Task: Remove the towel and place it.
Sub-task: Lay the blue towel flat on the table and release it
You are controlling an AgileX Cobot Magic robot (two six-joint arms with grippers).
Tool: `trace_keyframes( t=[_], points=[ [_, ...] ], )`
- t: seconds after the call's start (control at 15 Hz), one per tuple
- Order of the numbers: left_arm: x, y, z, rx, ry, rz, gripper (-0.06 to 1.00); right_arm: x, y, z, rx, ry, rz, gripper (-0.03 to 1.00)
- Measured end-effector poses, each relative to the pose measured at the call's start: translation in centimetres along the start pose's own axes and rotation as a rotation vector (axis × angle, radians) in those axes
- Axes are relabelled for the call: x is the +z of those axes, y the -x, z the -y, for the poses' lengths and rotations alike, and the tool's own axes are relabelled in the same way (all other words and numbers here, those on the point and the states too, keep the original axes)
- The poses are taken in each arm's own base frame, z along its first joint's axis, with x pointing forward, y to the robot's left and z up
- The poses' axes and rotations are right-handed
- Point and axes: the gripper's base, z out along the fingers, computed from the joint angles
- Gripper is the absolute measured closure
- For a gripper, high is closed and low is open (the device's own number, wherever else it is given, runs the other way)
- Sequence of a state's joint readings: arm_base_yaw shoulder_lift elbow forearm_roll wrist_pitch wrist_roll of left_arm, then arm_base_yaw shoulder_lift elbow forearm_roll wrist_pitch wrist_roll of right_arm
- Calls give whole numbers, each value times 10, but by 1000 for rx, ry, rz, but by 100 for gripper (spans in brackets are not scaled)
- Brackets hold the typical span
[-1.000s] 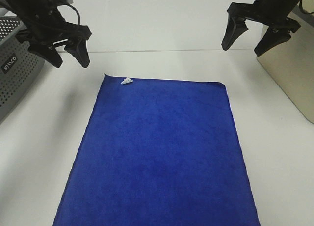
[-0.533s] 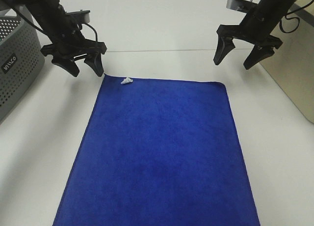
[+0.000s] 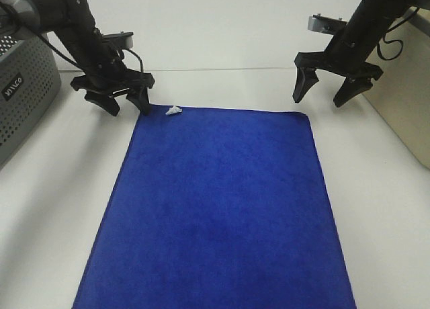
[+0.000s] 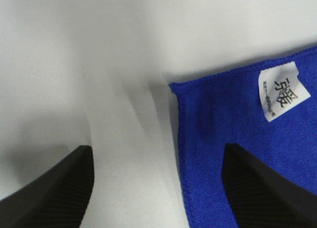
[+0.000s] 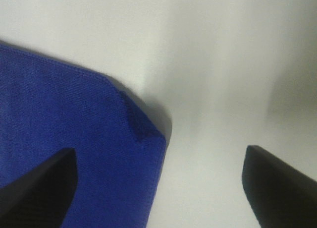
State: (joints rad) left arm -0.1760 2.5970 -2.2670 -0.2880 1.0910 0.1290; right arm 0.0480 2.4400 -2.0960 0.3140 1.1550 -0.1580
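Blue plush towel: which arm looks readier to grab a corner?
Probably left: the left pincer, open, straddles the tagged corner of the royal-blue plush towel. The right pincer, also open, appears farther from its corner.

Blue towel [image 4: 237,158] corner, white tag [image 4: 284,91] — end effector [image 4: 157,156] spread wide

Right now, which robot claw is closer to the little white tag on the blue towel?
Left. The left gripper is right beside the tag, at the towel's far corner. The right gripper is at the other far corner, across the towel's far edge.
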Motion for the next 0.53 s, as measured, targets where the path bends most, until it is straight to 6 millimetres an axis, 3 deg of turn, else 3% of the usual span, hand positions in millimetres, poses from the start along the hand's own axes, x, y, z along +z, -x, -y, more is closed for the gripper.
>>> trace_keyframes(
  t=[0.2, 0.4, 0.53],
  points=[
    [5, 1, -1, 19, 0, 11, 26, 7, 0, 2, 6, 4, -10, 10],
    [9, 2, -2, 30, -3, 18, 26, 31, -5, 8, 24, 12, -60, 10],
    [9, 2, -2, 28, -5, 22, 26, 33, -5, 9, 26, 13, -63, 10]
  ],
)
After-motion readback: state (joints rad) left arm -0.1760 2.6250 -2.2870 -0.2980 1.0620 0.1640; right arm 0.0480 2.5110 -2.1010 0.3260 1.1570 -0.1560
